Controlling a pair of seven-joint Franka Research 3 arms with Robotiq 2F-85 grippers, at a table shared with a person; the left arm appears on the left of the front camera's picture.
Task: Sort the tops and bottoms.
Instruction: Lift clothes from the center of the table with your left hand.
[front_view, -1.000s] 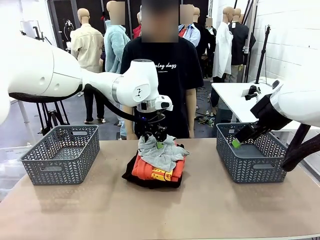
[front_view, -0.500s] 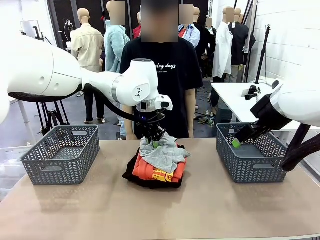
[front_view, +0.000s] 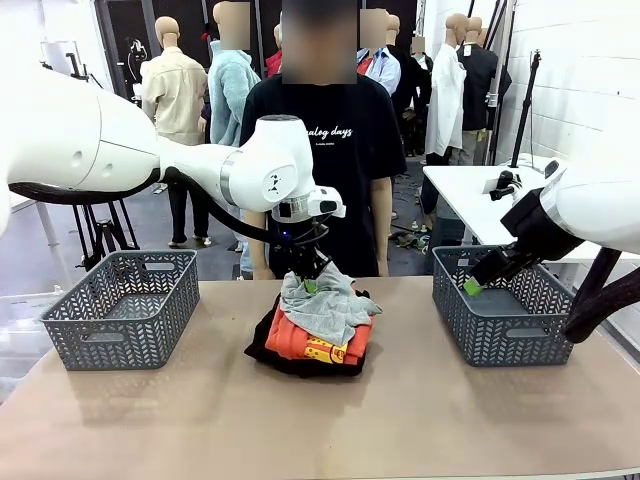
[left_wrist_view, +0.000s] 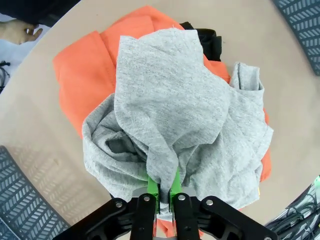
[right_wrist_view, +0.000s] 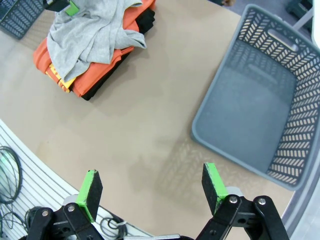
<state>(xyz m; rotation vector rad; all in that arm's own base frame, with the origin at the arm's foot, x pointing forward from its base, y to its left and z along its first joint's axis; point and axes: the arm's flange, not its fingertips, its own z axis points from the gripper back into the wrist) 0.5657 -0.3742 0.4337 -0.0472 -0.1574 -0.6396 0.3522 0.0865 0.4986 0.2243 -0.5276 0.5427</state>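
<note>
— Front view: what differs?
— A second ago the left tool (front_view: 310, 279) stood spread over the pile. Now it pinches the soft grey top (front_view: 322, 305), mid-surface (front_view: 300, 420), upon the orange top (front_view: 305, 340) and black bottoms (front_view: 265, 352).
— Left wrist?
— Green pads (left_wrist_view: 152, 187) clenched on a heathered knit fold.
— Right wrist?
— Right tool (right_wrist_view: 152, 185) released, beside the right, grey lattice basket (right_wrist_view: 260, 120).

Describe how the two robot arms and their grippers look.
Both arms are white with rounded joint housings. The left arm carries a small black mark on one joint, and the right arm ends in a black wrist section. The left gripper and right gripper have black linkage fingers with green pads and silver pivot bolts.
</note>
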